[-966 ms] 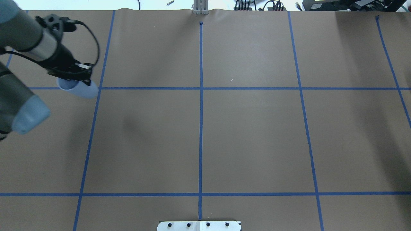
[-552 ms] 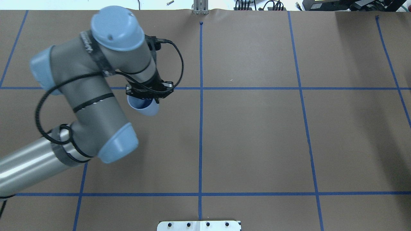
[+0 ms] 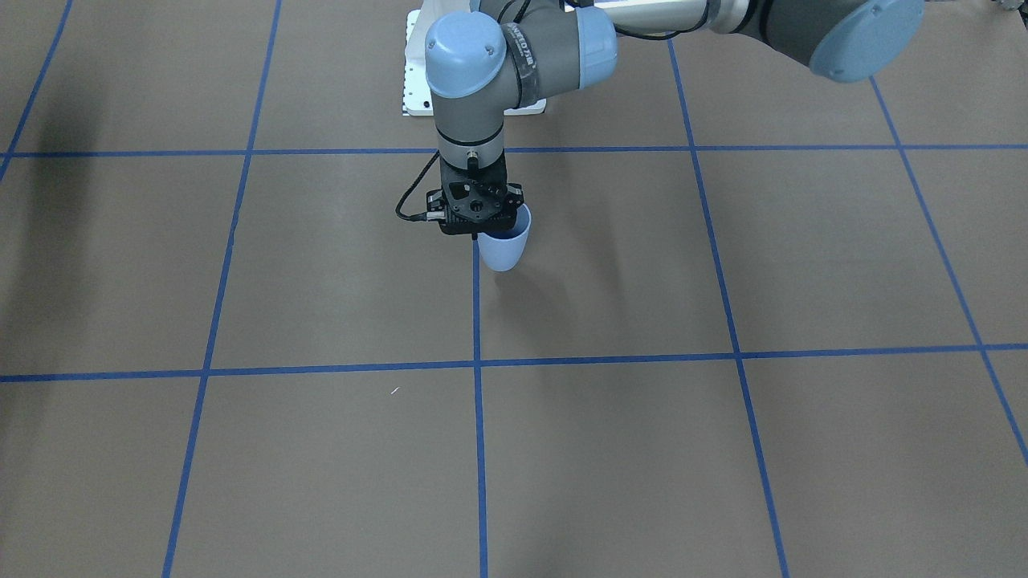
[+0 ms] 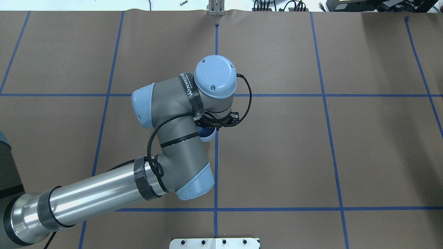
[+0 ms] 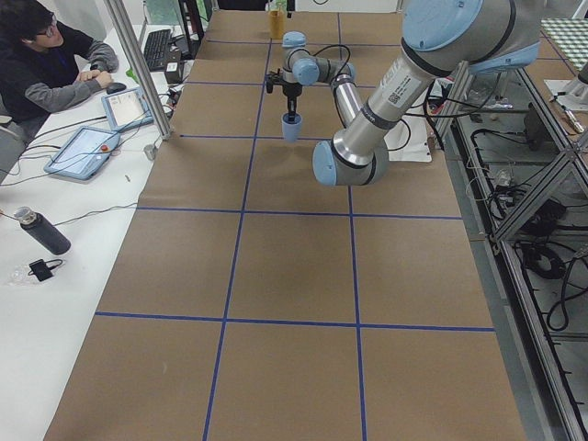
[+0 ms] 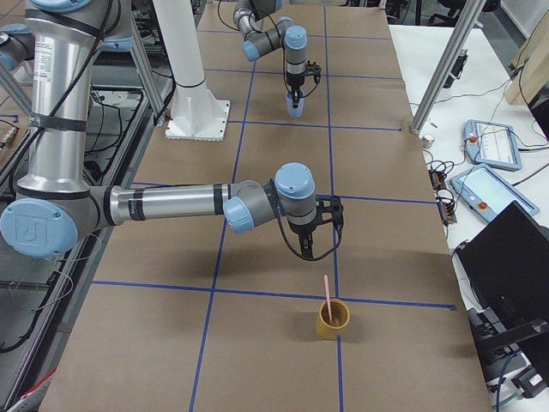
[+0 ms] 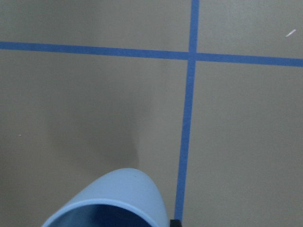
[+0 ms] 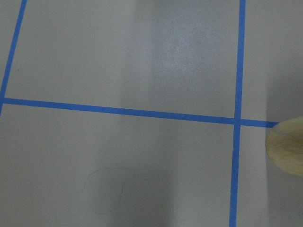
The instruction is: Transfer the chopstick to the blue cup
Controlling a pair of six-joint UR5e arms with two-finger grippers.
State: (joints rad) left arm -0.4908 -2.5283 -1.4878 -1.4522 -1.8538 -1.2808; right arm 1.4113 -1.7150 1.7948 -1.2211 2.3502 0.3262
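Observation:
My left gripper (image 3: 491,231) is shut on the rim of the blue cup (image 3: 503,247) and holds it about upright, a little above the table beside the centre tape line. The cup also shows in the overhead view (image 4: 207,135), mostly under the wrist, and at the bottom of the left wrist view (image 7: 113,201). The pink chopstick (image 6: 327,294) stands in a yellow cup (image 6: 332,320) at the table's right end. My right gripper (image 6: 314,247) hangs above the table, a short way from that cup; I cannot tell whether it is open or shut.
Brown paper with a blue tape grid covers the table (image 4: 277,148). A white base plate (image 4: 214,243) sits at the near edge. The yellow cup's blurred edge (image 8: 287,147) shows in the right wrist view. An operator (image 5: 46,64) sits at a side desk.
My left arm has swung from the table's far left to the centre line, carrying the blue cup. The cup has stayed about upright.

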